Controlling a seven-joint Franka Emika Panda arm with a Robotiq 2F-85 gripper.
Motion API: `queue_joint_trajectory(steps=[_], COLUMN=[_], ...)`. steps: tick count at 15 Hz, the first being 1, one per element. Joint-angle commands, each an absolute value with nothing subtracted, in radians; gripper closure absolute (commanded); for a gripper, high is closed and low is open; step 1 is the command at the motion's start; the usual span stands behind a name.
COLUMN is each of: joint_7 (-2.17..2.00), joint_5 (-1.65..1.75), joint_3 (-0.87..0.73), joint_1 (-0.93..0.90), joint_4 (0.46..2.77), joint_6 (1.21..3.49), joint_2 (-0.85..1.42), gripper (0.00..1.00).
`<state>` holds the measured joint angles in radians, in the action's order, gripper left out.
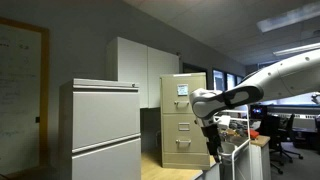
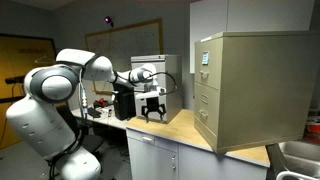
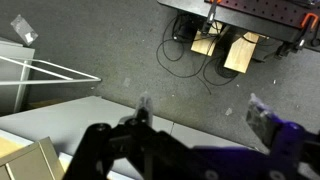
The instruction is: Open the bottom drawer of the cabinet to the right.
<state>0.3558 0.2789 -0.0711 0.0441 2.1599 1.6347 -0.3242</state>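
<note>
We find both exterior views dim and soft; in an exterior view ceiling lights [image 1: 287, 20] glow upper right. The wrist view shows the gripper [image 3: 200, 108] blurred at bottom

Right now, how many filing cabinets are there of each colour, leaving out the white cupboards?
Grey cabinet: 1
Tan cabinet: 1
Total: 2
</note>
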Motion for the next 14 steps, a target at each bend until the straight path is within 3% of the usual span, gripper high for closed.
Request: queue_joint_trajectory(steps=[1, 9, 14], joint_7=[0.354, 0.341, 0.291], joint_5=[0.281, 0.273, 0.152], joint_3=[-0.078, -0.082, -0.145], joint_1=[0.035, 0.039, 0.067], joint_4=[2.157, 2.152, 2.084], joint_6=[1.634, 1.636, 1.789], joint_2=[-0.323, -0.312, -0.185], gripper=[0.00, 0.00, 0.00])
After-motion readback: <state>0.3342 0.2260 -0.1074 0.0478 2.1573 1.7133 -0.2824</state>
